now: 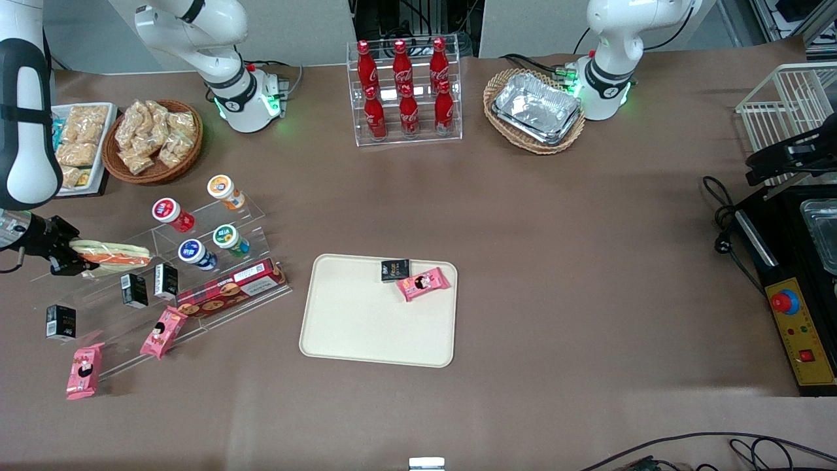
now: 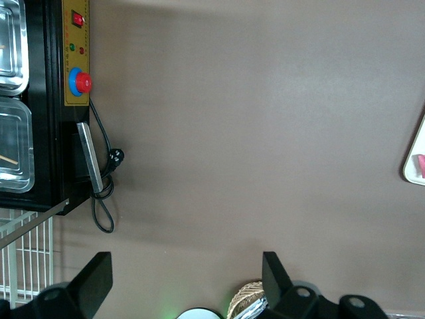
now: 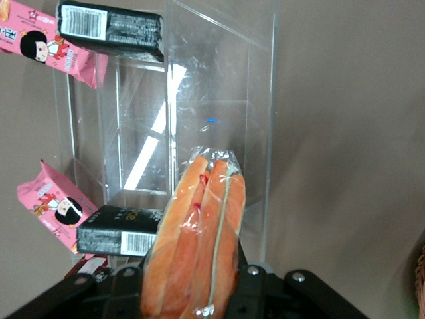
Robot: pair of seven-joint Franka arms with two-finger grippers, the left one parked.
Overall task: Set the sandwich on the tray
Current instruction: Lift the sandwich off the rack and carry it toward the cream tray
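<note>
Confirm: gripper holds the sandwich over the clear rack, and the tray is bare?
Not bare. The front view shows a black box and a pink packet on the tray. The gripper does hold the sandwich over the clear rack.

I see the sandwich [image 1: 111, 255], a clear-wrapped wedge with orange and green layers, hanging end down in my claw [image 1: 73, 256], raised over the clear stand toward the working arm's end. The cream tray [image 1: 366, 327] lies flat mid-worktop, well apart from it.
</note>
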